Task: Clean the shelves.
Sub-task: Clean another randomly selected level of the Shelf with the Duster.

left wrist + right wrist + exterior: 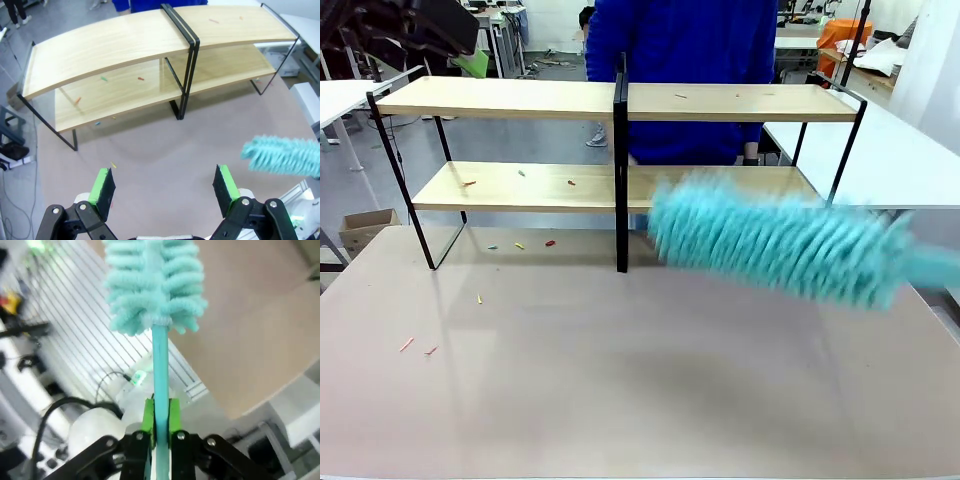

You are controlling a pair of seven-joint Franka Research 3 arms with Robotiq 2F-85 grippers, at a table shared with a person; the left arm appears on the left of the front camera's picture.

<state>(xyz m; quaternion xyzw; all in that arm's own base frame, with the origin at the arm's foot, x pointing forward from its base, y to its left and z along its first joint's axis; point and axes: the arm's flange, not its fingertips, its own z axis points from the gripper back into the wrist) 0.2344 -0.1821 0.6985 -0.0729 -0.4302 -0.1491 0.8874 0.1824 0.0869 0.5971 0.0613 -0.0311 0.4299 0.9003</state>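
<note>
Teal duster [780, 245], pinched by the right gripper [160, 415], should sweep the shelves [520, 98] lightly toward nine o'clock; the left gripper [164, 187] gapes empty.

this is looking like a robotics lab or test workshop, not a home. long white tables [890, 150] are standing around the brownish worktop [620, 400] on a bare grey floor [360, 170], the far ones carrying cluttered gear (too small to make out). a cardboard box [365, 228] is sitting on that floor. in the right wrist view, black cables [55, 410] are trailing past a white rounded housing [95, 430] and a ribbed metal surface [75, 325], and a small green light [136, 377] is glowing.
</note>
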